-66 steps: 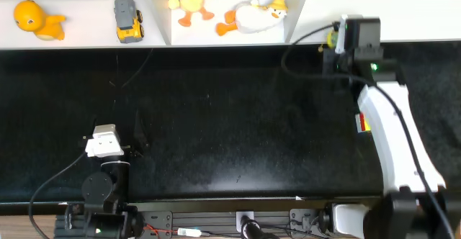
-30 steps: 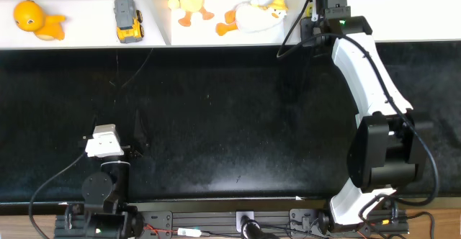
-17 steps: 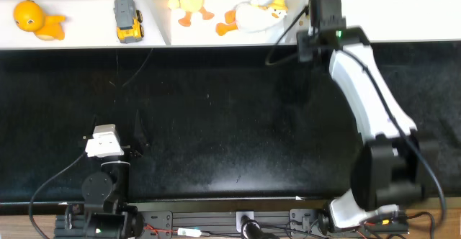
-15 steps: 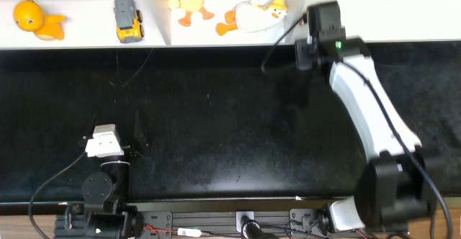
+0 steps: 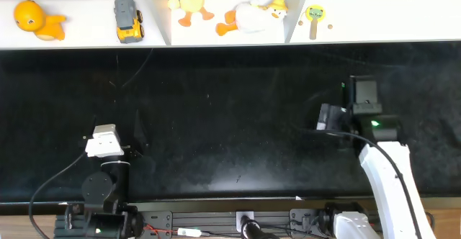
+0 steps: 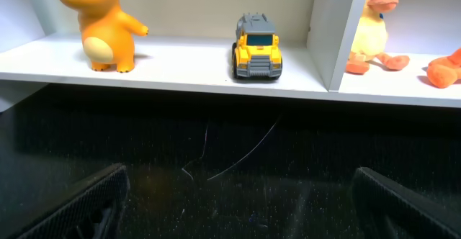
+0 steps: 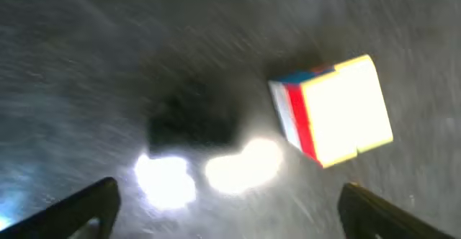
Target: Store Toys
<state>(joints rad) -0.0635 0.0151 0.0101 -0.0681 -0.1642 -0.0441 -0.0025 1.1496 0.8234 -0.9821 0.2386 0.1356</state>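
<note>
White shelf (image 5: 86, 24): orange figure (image 5: 37, 19), truck (image 5: 127, 19) left bay; duck (image 5: 190, 1) middle. Left end effector (image 6: 238, 196), right end effector (image 7: 230, 203) released.

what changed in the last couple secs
The right arm pulled back from the shelf's right compartment toward its base and let go of the small green-and-yellow toy, which now lies there. The right gripper is open over the black table, near a coloured cube. The left gripper, orange figure, truck, yellow duck and white duck stayed put.
</note>
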